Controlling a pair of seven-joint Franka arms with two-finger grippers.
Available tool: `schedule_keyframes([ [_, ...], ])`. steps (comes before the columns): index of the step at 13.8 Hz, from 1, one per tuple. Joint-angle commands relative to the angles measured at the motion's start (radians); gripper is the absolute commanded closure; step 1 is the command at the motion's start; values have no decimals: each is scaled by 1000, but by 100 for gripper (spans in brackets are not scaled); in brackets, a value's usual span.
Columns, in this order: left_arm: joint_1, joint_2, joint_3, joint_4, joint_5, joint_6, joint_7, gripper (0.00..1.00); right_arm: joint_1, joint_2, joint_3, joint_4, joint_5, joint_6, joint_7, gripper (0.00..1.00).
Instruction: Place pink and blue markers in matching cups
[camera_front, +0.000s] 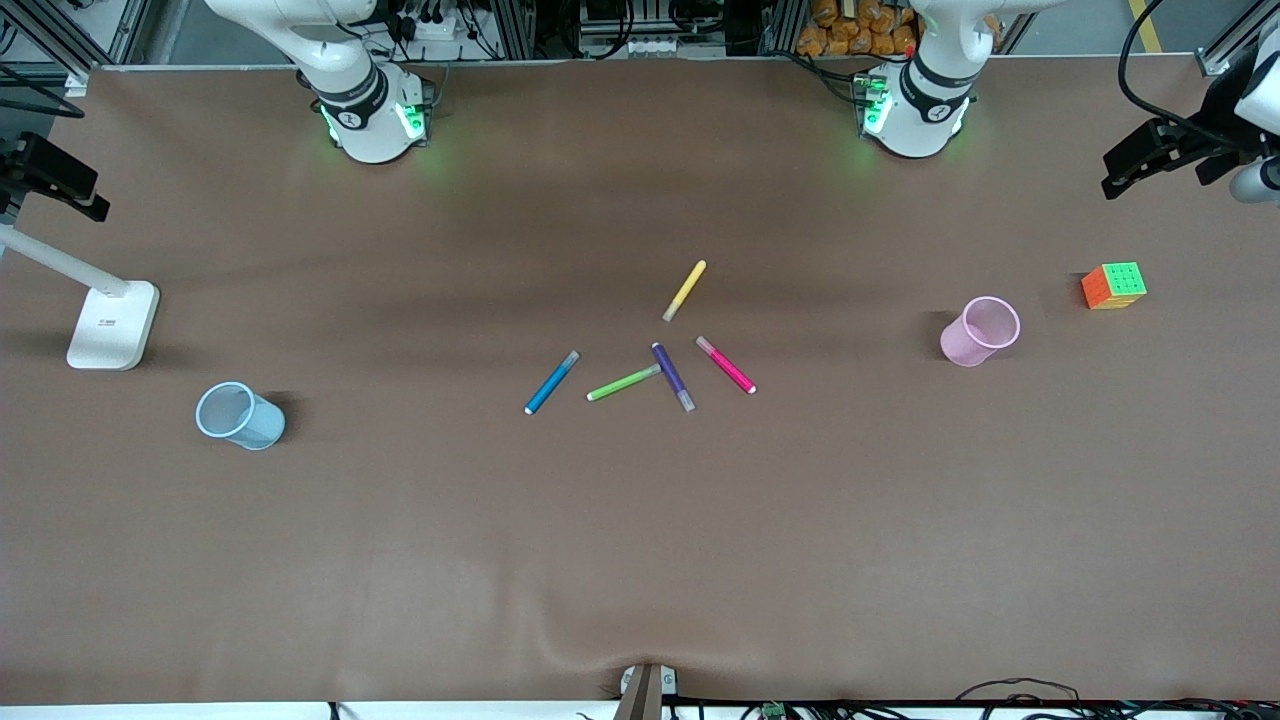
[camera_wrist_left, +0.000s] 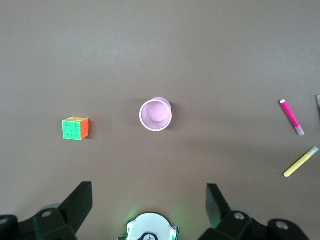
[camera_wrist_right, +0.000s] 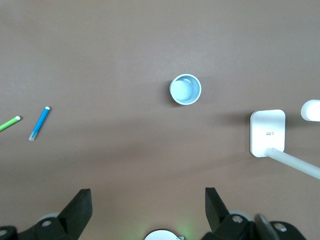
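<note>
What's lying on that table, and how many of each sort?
Markers: 5 (blue, green, purple, pink, yellow)
Cups: 2 (blue cup, pink cup)
Puzzle cube: 1
Lamp: 1
Total: 9

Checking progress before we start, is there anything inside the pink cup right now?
No. The left wrist view looks straight down into the pink cup and shows only its bare bottom. The pink marker lies on the table.

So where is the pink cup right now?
The pink cup stands upright on the table toward the left arm's end, beside the colourful cube and a little nearer the front camera than it. The pink marker lies apart from it, mid-table.
</note>
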Motion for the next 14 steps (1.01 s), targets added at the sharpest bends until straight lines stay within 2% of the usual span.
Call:
schedule_keyframes([
  [1,-1,3,1,22,-12,-33,15,0,1,-1,-2,5,-14,-9,-8,0],
  [5,0,24,3,60,-12,-33,12,0,1,-1,-2,5,-14,-9,-10,0],
  [10,-6,67,4,67,-97,-31,-3,0,3,0,0,5,-14,-9,-10,0],
  [14,-3,61,-11,68,-99,-40,-14,0,6,2,0,7,-12,-6,-10,0],
])
